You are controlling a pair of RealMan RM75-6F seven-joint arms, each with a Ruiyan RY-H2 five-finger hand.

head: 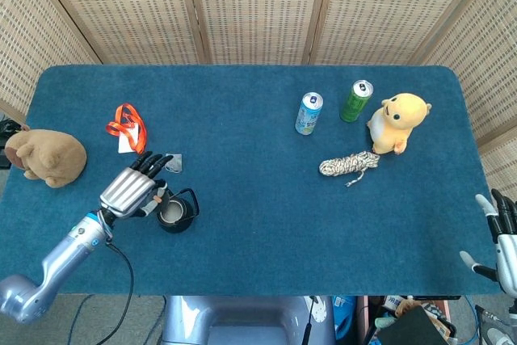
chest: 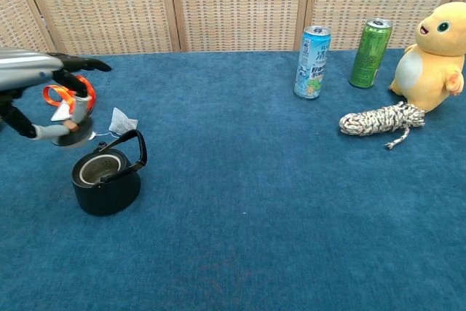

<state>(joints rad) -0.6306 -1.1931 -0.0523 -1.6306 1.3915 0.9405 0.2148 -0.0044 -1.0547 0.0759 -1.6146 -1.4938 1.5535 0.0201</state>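
The left hand [chest: 44,100] pinches the small round lid [chest: 73,135] and holds it in the air just left of and above the black teapot [chest: 106,180], which sits open on the blue bench [chest: 240,202]. A white tea bag [chest: 121,121] lies just behind the teapot and an orange strap [head: 126,126] a bit further back. The right hand [head: 502,236] hangs with fingers apart, holding nothing, far to the right of the teapot, off the bench edge

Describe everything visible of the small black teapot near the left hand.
The teapot is small, round, matte black, seemingly cast iron, standing upright on the blue table cloth. Its arched black handle is raised over an open mouth showing a pale strainer-like inside. Its lid is off, held just above and beside it by the left hand. Nothing touches the pot itself.
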